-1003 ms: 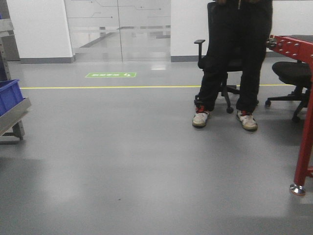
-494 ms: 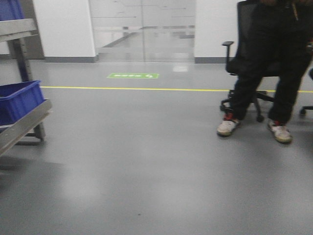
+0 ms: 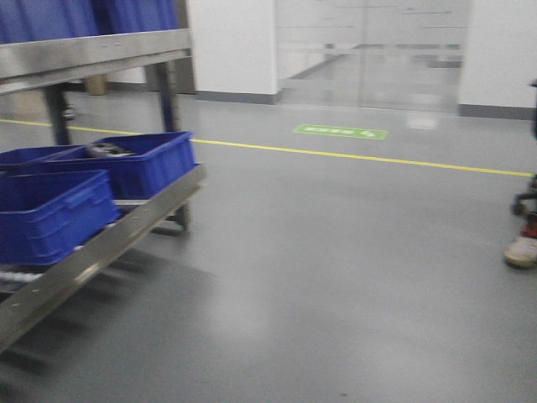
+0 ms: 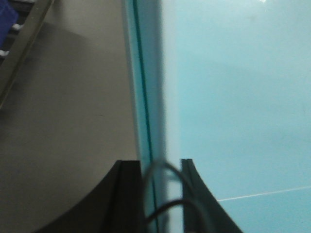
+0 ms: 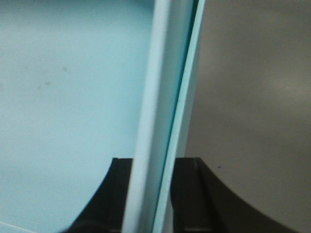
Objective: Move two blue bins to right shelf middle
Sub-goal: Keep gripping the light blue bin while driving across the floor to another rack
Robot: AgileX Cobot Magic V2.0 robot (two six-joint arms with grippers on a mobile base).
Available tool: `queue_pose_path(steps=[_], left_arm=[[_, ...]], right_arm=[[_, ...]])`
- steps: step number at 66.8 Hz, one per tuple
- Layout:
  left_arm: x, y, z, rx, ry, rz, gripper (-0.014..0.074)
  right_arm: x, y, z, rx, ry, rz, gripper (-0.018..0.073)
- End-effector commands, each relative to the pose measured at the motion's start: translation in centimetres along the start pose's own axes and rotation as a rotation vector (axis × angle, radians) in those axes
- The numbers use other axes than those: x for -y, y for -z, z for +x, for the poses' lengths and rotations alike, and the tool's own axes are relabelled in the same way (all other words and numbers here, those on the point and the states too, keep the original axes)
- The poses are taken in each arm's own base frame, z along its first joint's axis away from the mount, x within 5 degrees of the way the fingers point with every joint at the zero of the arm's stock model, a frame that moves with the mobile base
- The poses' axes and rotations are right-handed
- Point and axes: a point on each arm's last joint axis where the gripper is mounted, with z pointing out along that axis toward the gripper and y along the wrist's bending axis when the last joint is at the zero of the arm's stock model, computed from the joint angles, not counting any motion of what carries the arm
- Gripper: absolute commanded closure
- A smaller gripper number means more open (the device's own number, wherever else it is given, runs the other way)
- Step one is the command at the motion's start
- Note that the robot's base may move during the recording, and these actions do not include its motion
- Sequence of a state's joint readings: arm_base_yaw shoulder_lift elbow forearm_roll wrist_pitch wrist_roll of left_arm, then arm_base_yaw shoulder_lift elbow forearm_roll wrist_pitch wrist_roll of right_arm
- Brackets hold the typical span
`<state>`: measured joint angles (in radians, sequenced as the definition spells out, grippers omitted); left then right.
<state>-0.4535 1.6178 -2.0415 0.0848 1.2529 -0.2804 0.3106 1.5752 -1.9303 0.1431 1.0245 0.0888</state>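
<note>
Left gripper (image 4: 158, 165) of mine is clamping one side wall of a pale light-blue smooth plastic bin (image 4: 233, 97), its interior lying to the right. My right gripper (image 5: 154, 162) is clamping another wall, interior lying to the left.

Shelf (image 3: 126, 237) with dark-blue bins (image 3: 52, 214) now fills left; person's shoe (image 3: 522, 251) slid to right edge.
</note>
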Motion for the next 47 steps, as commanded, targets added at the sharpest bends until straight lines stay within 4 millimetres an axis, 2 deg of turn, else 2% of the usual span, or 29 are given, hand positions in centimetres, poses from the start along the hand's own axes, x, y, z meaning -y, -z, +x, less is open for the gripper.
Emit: queue_pose_path(steps=[1, 47], left_arm=[[0.06, 1.65, -0.67, 0.089, -0.014, 0.023, 0.0707], [0.06, 1.65, -0.67, 0.089, -0.014, 0.023, 0.0707]], right_arm=[[0.16, 1.03, -1.35, 0.129, 0.005, 0.012, 0.0713], [0.16, 1.03, -1.35, 0.129, 0.005, 0.012, 0.0713]])
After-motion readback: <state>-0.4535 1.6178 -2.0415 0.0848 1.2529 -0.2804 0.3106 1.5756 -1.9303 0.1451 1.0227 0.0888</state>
